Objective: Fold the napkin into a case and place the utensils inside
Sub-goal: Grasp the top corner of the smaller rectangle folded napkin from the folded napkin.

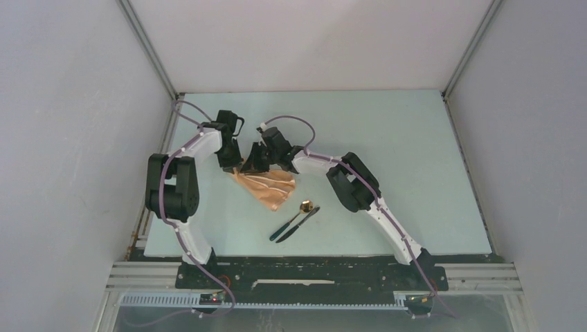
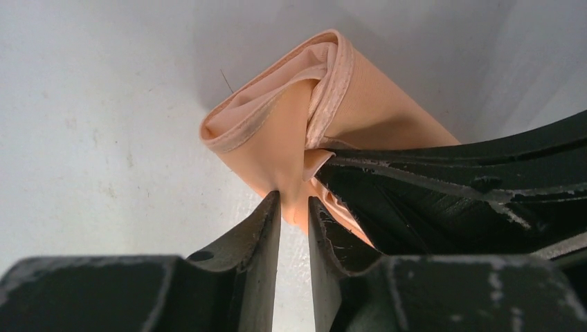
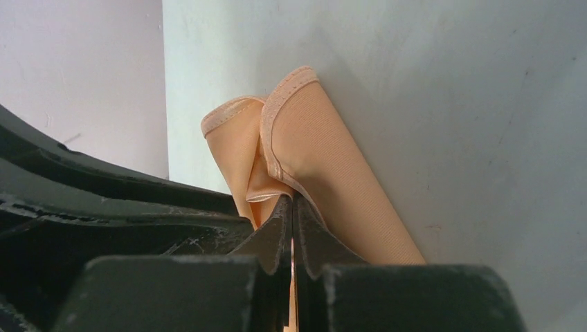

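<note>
so left gripper (image 2: 294,202) is closing on and right gripper (image 3: 291,202) is pinching the napkin (image 1: 266,188), its length trailing toward the table (image 1: 387,152) near edge.

- One napkin (image 1: 266,185), a single peach-tan cloth.
- Two utensils lying side by side: one spoon (image 1: 304,206) with a gold bowl and one dark knife-like piece (image 1: 299,224).
- Two robot arms: one left arm (image 1: 173,187) and one right arm (image 1: 356,185).
- Two grippers, one at the end of each arm: the left gripper (image 2: 294,204) and the right gripper (image 3: 292,204).
- One table (image 1: 387,138), pale in colour.
</note>
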`<state>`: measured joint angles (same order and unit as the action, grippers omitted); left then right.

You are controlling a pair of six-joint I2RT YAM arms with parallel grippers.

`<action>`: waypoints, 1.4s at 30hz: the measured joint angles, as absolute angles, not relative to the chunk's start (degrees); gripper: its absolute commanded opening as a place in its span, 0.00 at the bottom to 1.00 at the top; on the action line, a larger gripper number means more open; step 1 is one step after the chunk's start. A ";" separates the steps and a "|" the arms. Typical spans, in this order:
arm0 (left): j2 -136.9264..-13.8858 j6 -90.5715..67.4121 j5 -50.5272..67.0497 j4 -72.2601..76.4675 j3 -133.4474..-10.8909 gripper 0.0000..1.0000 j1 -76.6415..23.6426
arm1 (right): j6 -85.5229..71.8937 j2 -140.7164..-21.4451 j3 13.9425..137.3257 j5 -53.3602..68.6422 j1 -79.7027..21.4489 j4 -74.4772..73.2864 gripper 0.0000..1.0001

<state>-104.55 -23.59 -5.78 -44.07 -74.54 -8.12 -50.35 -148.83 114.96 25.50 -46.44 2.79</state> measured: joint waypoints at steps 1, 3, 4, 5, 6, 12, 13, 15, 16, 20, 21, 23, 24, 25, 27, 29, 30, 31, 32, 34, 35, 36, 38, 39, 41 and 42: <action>-104.95 -23.38 -5.82 -44.07 -74.76 0.25 -8.12 | -50.41 -148.83 114.87 25.52 -46.48 2.85 0.00; -105.45 -22.85 -5.87 -44.18 -75.07 0.18 -8.12 | -50.43 -148.81 114.78 25.54 -46.48 3.03 0.00; -105.62 -22.72 -5.85 -44.21 -75.22 0.14 -8.12 | -50.43 -148.81 114.78 25.54 -46.48 3.07 0.00; -105.82 -22.33 -5.87 -44.25 -75.42 0.10 -8.12 | -50.43 -148.79 114.72 25.54 -46.50 3.14 0.00; -106.02 -22.06 -5.89 -44.27 -75.59 0.06 -8.12 | -50.46 -148.70 114.56 25.50 -46.50 3.18 0.00; -106.98 -20.38 -6.37 -44.53 -76.44 0.00 -8.12 | -51.31 -148.59 114.34 25.50 -46.57 3.22 0.00; -106.98 -20.12 -6.48 -44.56 -76.44 0.00 -8.12 | -51.57 -148.59 114.30 25.50 -46.59 3.25 0.00; -106.98 -19.42 -6.50 -44.51 -76.44 0.00 -8.08 | -52.56 -148.59 114.15 25.39 -46.63 3.42 0.00; -106.98 -19.18 -6.48 -44.36 -76.40 0.00 -8.08 | -53.15 -148.59 114.04 25.34 -46.65 3.60 0.00; -105.82 -18.20 -6.35 -41.89 -74.26 0.00 -8.08 | -55.92 -148.59 113.93 24.34 -47.03 3.73 0.00; -105.08 -17.89 -6.37 -41.10 -73.19 0.00 -8.05 | -56.60 -148.59 113.93 23.94 -47.22 3.73 0.00; -103.63 -17.39 -6.44 -40.34 -71.64 0.00 -7.90 | -57.58 -148.59 113.93 23.29 -47.62 3.73 0.00; -102.80 -16.95 -6.46 -39.68 -70.83 0.00 -7.79 | -58.17 -148.59 113.93 23.03 -47.83 3.86 0.00; -102.26 -16.67 -6.44 -39.31 -70.35 0.00 -7.70 | -58.94 -148.59 113.93 22.85 -48.05 3.95 0.00; -101.36 -15.97 -6.17 -38.30 -69.23 0.00 -7.31 | -60.66 -148.59 113.86 22.52 -48.40 4.34 0.00; -100.82 -15.75 -5.65 -37.06 -67.92 0.00 -6.79 | -62.83 -148.49 112.84 22.06 -48.66 6.02 0.00; -100.68 -15.44 -5.39 -36.58 -67.35 0.00 -6.52 | -63.83 -148.49 112.20 21.82 -48.75 6.87 0.00; -100.60 -15.27 -5.21 -36.07 -66.81 0.00 -6.26 | -64.84 -148.49 111.61 21.47 -48.82 7.68 0.00; -100.55 -14.92 -5.02 -35.62 -66.35 0.00 -6.02 | -65.87 -148.49 111.04 21.37 -48.86 8.62 0.00; -100.55 -14.35 -4.34 -34.98 -65.89 0.00 -5.61 | -67.29 -148.49 110.37 21.19 -48.88 10.28 0.00; -100.55 -14.04 -4.25 -34.70 -65.78 0.00 -5.50 | -68.14 -148.49 110.17 21.08 -48.88 11.00 0.00; -100.53 -13.72 -4.19 -34.33 -65.69 0.00 -5.39 | -68.99 -148.49 110.08 21.10 -48.88 11.73 0.00; -100.53 -12.93 -4.38 -33.67 -65.65 0.00 -5.23 | -70.98 -148.49 109.97 21.34 -48.88 13.78 0.00; -100.53 -12.51 -4.40 -33.47 -65.63 0.00 -5.13 | -71.68 -148.51 109.97 21.37 -48.88 14.61 0.00; -100.53 -11.99 -4.43 -32.95 -65.49 0.00 -4.78 | -72.58 -148.57 109.97 21.39 -48.90 15.97 0.01; -100.51 -11.88 -4.51 -32.71 -65.36 0.00 -4.64 | -72.77 -148.66 109.97 21.41 -49.01 16.45 0.00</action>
<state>-100.51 -11.88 -4.51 -32.71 -65.36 -4.64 -72.77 -148.66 109.97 21.41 -49.01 16.45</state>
